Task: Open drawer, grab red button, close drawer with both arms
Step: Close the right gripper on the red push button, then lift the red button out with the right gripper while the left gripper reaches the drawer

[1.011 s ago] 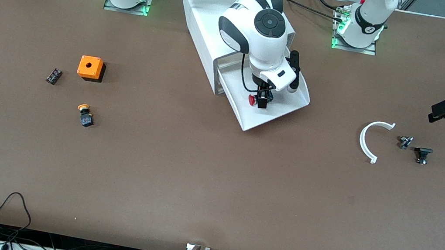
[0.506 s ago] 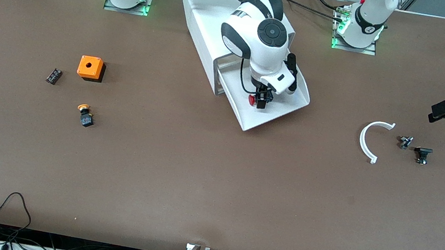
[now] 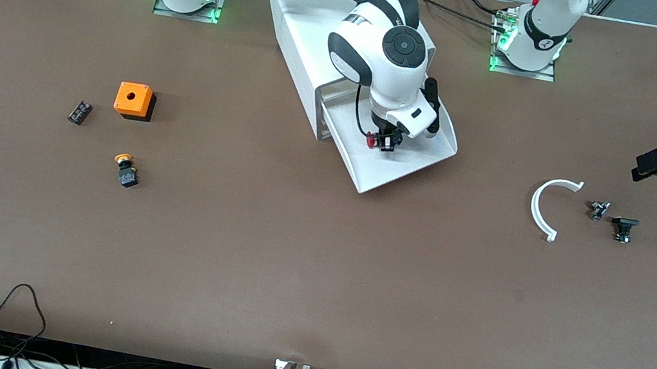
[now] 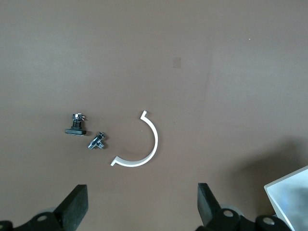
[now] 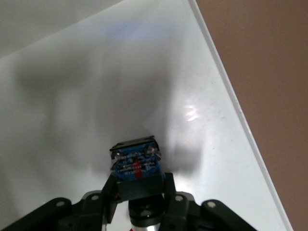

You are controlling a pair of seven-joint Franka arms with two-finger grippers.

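1. Down inside the pulled-out drawer [image 3: 399, 169], the right gripper [image 3: 384, 142] has its fingers clamped on the button [image 3: 381, 143]; the red cap pokes out at one side in the front view, and the right wrist view shows the black body with its blue underside [image 5: 135, 161] pinched between the two fingers.
2. That drawer juts from the white cabinet [image 3: 304, 44] toward the front camera, so opening it looks done.
3. Grabbing the button looks just made: whether it sits on the drawer floor or is a touch above it, I cannot tell.
4. Left to do, as I judge it: carry the button out of the drawer, then push the drawer shut with both arms.
5. Off at the left arm's end of the table, the left gripper [image 4: 139, 209] waits in the air with its fingers spread wide and holding nothing, above the white curved strip [image 4: 139, 147] and two small dark parts [image 4: 77, 126].
6. Toward the right arm's end lie an orange cube [image 3: 133, 100], a yellow-capped button [image 3: 125, 170] and a small black block [image 3: 79, 112], all untouched.
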